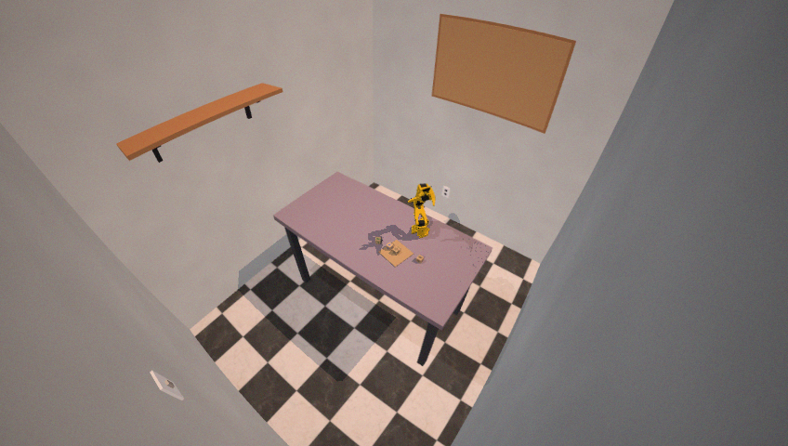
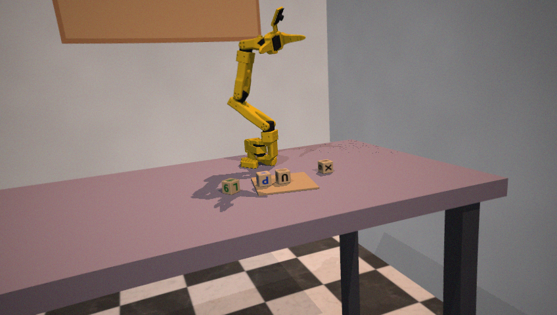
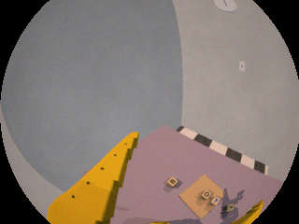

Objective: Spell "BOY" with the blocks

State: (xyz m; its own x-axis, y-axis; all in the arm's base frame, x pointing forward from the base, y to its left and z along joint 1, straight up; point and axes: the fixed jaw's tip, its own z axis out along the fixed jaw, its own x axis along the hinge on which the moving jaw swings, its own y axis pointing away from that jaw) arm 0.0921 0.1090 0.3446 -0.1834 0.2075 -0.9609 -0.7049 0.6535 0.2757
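The B block lies on the table left of the mat in the wrist view, off it. Its B is on top, somewhat turned. The O block and Y block lie on the mat side by side, letters up, Y on the right in the wrist view. The green-lettered block lies off the mat beyond Y; its top letter is illegible. My gripper is wide open, empty, high above the table.
The mauve table carries the arm's base and all the blocks. The arm's shadow falls around the green-lettered block. Bare mat shows left of the O block in the wrist view. Walls and a cork board stand behind.
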